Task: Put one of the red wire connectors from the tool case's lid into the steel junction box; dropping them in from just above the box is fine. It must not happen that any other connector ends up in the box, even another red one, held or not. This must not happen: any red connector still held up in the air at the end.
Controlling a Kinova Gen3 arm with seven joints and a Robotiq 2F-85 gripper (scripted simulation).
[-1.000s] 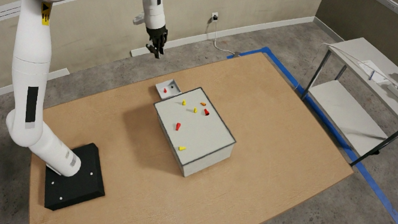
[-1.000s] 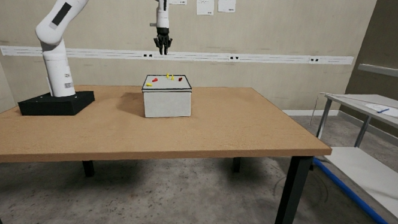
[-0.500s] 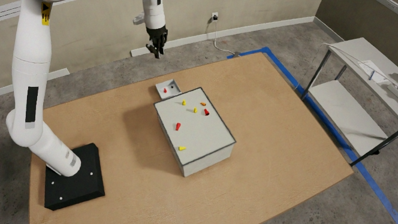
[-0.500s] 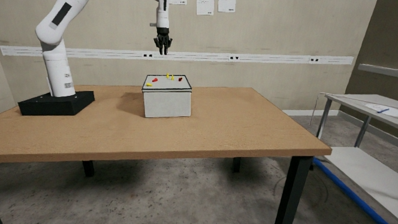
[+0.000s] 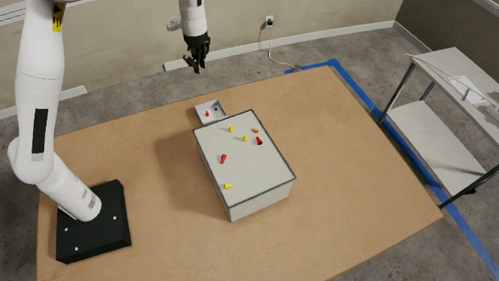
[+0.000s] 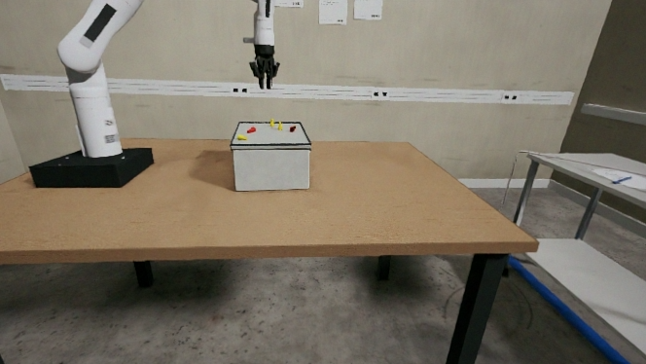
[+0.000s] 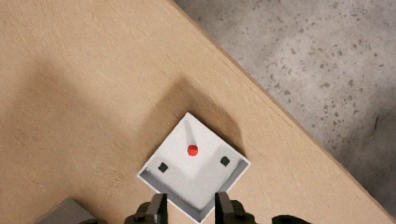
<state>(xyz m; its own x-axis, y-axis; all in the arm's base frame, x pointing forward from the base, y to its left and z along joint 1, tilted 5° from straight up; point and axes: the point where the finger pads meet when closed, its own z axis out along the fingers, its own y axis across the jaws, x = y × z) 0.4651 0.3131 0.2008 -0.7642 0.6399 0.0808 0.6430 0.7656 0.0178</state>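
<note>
The steel junction box (image 5: 211, 111) sits open on the table just behind the white tool case (image 5: 242, 158). One red wire connector (image 5: 207, 113) lies inside the box; the wrist view shows it (image 7: 192, 149) near the middle of the box (image 7: 194, 167). Two more red connectors (image 5: 223, 158) (image 5: 258, 140) lie on the case's lid. My gripper (image 5: 197, 67) hangs high above the box, pointing straight down. Its fingers stand a little apart with nothing between them. It also shows in the exterior view (image 6: 265, 83), well above the case (image 6: 270, 133).
Three yellow connectors (image 5: 231, 128) (image 5: 244, 138) (image 5: 228, 185) and an orange one (image 5: 255, 130) lie on the lid. The arm's black base (image 5: 92, 222) stands at the table's left. The table's back edge runs just behind the box. A grey shelf (image 5: 443, 124) stands off to the right.
</note>
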